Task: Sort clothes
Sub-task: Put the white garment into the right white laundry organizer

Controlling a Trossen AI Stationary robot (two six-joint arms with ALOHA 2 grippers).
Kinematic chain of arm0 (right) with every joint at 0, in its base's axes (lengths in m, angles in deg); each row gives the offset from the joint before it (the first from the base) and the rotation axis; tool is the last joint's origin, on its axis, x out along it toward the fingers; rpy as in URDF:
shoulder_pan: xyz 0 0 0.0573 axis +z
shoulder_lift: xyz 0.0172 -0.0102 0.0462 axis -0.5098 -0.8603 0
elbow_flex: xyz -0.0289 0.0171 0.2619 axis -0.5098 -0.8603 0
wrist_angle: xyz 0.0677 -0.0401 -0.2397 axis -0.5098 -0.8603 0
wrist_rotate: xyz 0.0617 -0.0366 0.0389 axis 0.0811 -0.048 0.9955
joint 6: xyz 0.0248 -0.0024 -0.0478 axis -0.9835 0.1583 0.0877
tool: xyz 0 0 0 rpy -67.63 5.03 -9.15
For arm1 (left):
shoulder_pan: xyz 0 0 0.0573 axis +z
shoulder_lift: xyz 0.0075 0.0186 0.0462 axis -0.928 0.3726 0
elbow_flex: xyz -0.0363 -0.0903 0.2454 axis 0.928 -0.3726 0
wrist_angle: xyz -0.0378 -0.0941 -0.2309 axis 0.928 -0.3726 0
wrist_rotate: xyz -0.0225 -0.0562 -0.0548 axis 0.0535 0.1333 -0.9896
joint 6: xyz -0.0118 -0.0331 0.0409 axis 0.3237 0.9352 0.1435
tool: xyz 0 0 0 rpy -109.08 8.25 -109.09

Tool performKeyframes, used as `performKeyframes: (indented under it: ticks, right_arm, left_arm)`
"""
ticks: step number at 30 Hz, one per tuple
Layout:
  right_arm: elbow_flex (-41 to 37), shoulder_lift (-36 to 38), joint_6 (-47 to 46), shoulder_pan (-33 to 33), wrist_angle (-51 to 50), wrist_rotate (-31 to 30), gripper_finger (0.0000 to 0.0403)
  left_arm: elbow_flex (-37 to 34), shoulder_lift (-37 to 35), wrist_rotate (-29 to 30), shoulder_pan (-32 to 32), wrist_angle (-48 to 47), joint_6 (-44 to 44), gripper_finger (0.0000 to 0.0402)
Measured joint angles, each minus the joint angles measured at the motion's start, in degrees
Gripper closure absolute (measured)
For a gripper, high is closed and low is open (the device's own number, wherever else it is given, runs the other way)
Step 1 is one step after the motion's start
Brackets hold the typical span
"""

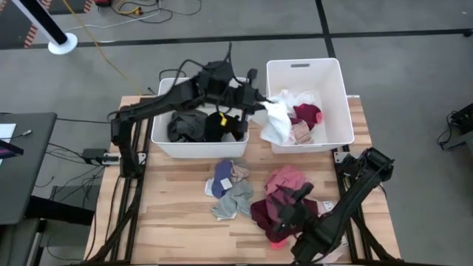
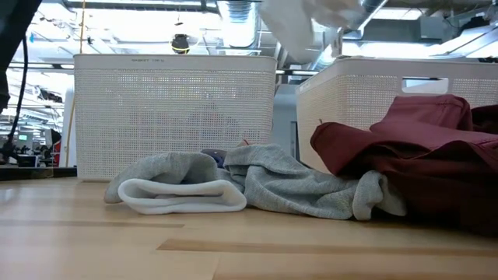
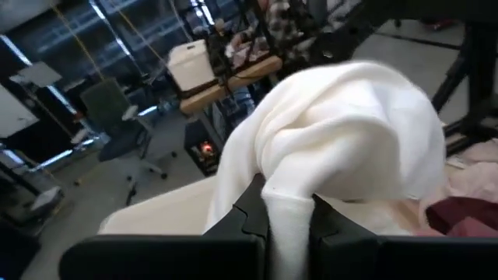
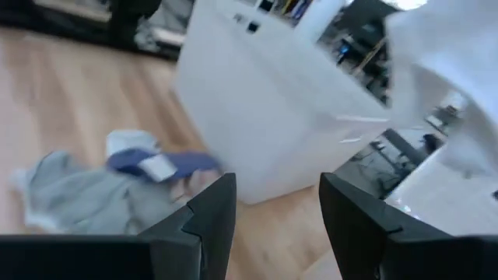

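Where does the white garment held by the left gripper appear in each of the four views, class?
High view: white garment draped over the right bin's near-left rim.
Low view: hanging at the top.
Left wrist view: filling the centre, pinched by the left gripper.
Right wrist view: upper right.
Shared landmark: right bin.

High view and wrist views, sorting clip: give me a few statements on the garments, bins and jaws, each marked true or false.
1. The left gripper has its jaws shut on a white garment. True.
2. That white garment hangs over the left bin. False: it hangs at the near left rim of the right bin.
3. The right gripper holds a maroon garment. False: its jaws stand open and empty above the table.
4. The left bin holds dark garments. True.
5. The table is cleared of clothes. False: grey and blue garments and a pink and maroon heap lie there.
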Motion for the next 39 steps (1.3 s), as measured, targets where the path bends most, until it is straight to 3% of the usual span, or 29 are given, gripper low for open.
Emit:
performKeyframes:
  ticks: [3,16,22,28,39]
  right_arm:
    - [1.95,0.08,-4.21,-1.00,-6.15,-2.04,0.0205]
    - [2.55,13.98,8.66,-6.84,-5.90,-12.48,0.0220]
    - [2.55,21.94,14.42,-8.51,-5.92,-11.91,0.0189]
    - [2.55,30.68,20.07,-11.98,-5.74,-7.64,0.0148]
    - [2.55,41.58,33.49,-16.36,-1.80,-2.11,0.0142]
  left_arm:
    - [2.41,-0.68,-0.25,1.25,-6.11,0.00,0.0390]
    - [5.29,-1.03,-8.32,5.07,-20.66,-3.21,0.0390]
    - [5.32,-1.73,-11.28,6.25,-20.08,-3.60,0.0390]
    - [5.32,-1.75,-12.05,6.71,-19.85,-3.67,0.0390]
    - [5.29,-1.75,-13.75,6.71,-19.80,-3.64,0.0390]
